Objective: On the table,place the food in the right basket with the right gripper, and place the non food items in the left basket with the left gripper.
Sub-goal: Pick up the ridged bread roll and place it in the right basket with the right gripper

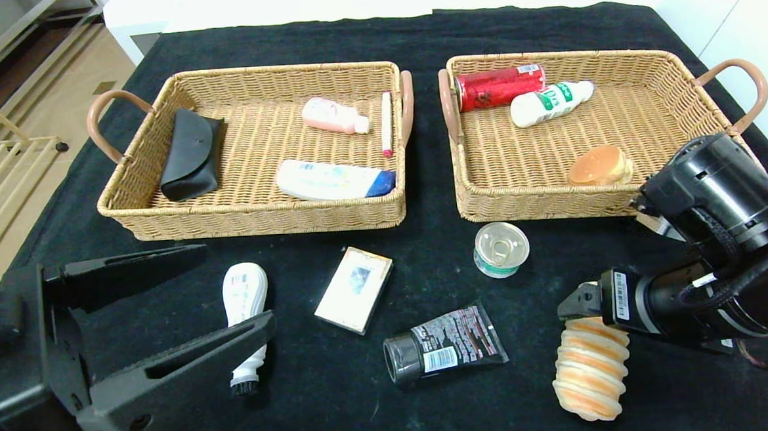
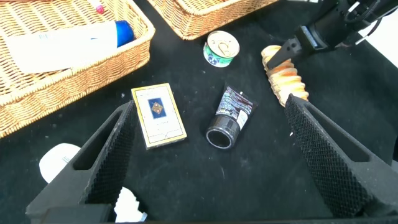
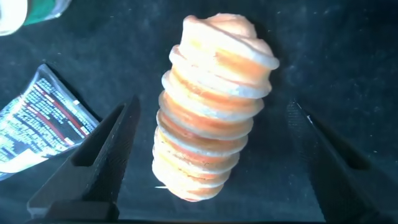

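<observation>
Lower right of frame: right gripper [image 3: 211, 149] spread wide, straddling the spiral bread roll [image 3: 211, 106], gripping nothing. Lower left: left gripper [image 1: 165, 306] open, empty.

Bright, even light is falling from overhead, blowing out the white surfaces beyond the counter's [image 1: 361, 39] far edge. Shadows are staying faint. The spiral bread [image 3: 211, 112] is glaring and looking soft up close.
</observation>
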`<state>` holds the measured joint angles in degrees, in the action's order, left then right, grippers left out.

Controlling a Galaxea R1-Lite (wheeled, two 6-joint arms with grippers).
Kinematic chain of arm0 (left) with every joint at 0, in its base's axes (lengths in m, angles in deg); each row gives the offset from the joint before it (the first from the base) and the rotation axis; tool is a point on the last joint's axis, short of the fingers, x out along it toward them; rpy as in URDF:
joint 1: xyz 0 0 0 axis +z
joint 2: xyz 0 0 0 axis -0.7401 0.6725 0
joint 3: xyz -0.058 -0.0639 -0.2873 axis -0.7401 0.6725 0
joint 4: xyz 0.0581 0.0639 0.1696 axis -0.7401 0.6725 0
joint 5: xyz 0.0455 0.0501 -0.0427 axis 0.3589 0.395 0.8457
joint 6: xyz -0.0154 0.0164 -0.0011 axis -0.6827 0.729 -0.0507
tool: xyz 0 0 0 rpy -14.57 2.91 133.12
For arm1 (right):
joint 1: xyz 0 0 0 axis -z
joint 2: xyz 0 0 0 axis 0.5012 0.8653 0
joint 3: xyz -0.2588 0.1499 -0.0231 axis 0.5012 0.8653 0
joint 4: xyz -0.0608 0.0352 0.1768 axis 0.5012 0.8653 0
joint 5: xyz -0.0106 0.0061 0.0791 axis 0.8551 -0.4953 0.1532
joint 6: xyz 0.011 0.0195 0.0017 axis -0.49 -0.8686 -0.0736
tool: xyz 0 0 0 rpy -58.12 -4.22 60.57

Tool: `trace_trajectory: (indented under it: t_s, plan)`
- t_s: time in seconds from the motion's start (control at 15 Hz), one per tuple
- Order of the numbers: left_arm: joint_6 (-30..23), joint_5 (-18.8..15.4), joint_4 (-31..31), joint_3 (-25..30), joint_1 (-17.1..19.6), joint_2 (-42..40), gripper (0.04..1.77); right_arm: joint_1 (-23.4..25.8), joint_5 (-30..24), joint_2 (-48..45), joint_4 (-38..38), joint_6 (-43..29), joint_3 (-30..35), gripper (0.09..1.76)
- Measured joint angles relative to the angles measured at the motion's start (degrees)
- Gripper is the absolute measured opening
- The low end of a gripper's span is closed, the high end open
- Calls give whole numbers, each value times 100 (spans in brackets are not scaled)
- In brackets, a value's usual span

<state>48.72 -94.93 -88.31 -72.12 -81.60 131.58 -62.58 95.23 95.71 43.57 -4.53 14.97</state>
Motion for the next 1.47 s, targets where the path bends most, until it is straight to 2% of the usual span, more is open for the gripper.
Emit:
trace_trajectory:
  t_s: [0.6,0.67,0.87,1.13,1.2,1.27,1.47]
  plan:
    - [18,33,-2,-4,0,-33,172,-77,-96,204,-13,-98,44,170]
    - [16,30,-2,-9,0,-35,172,-79,-116,215,-13,-96,44,161]
    - [18,33,-2,-9,0,-41,172,-66,-138,261,-13,-98,44,114]
    - [18,33,-2,-9,2,-44,172,-54,-134,308,-15,-102,44,77]
    - [18,33,0,-9,0,-44,172,-54,-138,313,-17,-105,44,60]
    - [20,33,0,-9,0,-45,172,-54,-138,313,-20,-105,44,51]
    - [18,33,0,-2,-1,-45,172,-54,-134,328,-17,-105,49,48]
